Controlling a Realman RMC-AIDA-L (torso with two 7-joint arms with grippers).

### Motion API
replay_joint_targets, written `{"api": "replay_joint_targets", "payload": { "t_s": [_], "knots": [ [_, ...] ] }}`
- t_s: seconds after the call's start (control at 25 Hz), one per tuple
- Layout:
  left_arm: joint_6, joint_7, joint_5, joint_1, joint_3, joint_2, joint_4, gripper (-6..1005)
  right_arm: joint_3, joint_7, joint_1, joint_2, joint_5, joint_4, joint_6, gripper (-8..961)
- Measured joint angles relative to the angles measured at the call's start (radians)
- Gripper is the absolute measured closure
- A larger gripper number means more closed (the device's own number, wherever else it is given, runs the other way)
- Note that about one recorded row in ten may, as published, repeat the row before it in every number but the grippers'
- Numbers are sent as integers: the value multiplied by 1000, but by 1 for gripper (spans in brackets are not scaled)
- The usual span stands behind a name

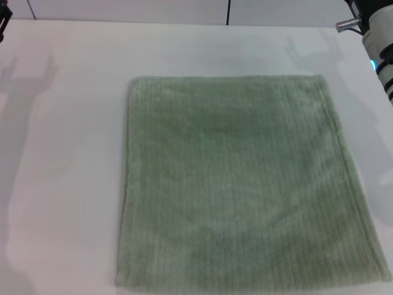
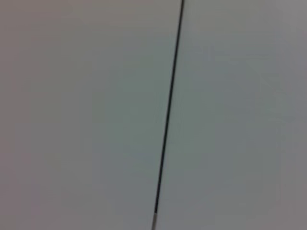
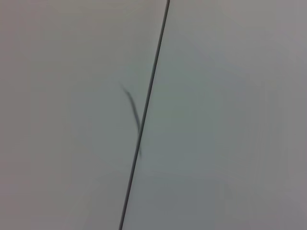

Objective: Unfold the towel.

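Note:
The pale sage-green towel (image 1: 239, 181) lies flat on the white table (image 1: 61, 153), spread as a large, roughly square sheet with fine ribbed lines and hemmed edges. Its near right corner runs to the picture's edge. Only a sliver of my left arm (image 1: 3, 21) shows at the far left top corner, and part of my right arm (image 1: 381, 43) shows at the far right top corner, both well away from the towel. Neither gripper's fingers show in any view. Both wrist views show only plain white panels with a thin dark seam (image 2: 168, 115) (image 3: 144, 115).
A white wall with dark vertical seams (image 1: 228, 11) stands behind the table's far edge. Bare table surface lies left of the towel and beyond it.

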State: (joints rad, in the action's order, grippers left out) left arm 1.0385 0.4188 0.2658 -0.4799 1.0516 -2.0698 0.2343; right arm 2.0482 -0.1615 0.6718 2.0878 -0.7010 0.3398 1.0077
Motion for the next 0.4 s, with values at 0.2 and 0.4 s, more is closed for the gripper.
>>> {"api": "replay_joint_targets", "payload": {
  "t_s": [0.2, 0.4],
  "knots": [
    [13, 6, -14, 9, -1, -3, -17, 167, 9, 1, -3, 0, 0, -14, -6, 176],
    [34, 35, -16, 15, 0, -3, -53, 167, 28, 1, -4, 1, 10, -11, -17, 176]
  ]
}}
